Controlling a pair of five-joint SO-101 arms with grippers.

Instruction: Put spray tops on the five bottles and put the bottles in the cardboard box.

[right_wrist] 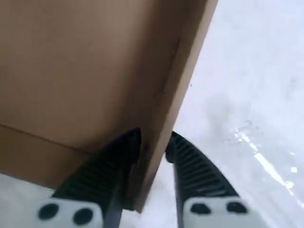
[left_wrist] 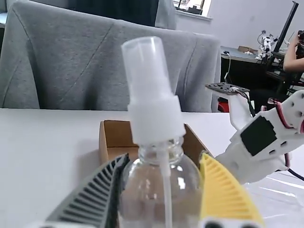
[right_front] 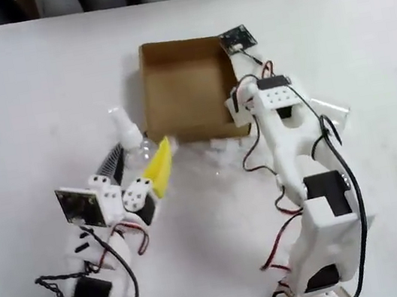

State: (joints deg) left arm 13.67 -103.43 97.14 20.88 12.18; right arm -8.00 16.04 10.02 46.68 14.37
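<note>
We saw the left gripper's (right_front: pixel 138 162) fingers pinching the clear plastic bottle (left_wrist: pixel 153 190) around its belly, grey on one side and yellow on the other, with the white spray top (left_wrist: pixel 152 95) seated on its neck. The bottle was just beside the near left corner of the cardboard box (right_front: pixel 185 93) on the white desk (right_front: pixel 36 92). The right gripper's (right_wrist: pixel 154 142) fingers straddled the box's right wall near its front corner, seemingly pressed against it from both faces. We judged the bottle light, thin-walled and slippery, so the wide body looked a sounder hold than the spray top. We could read no label or writing on bottle or box
</note>
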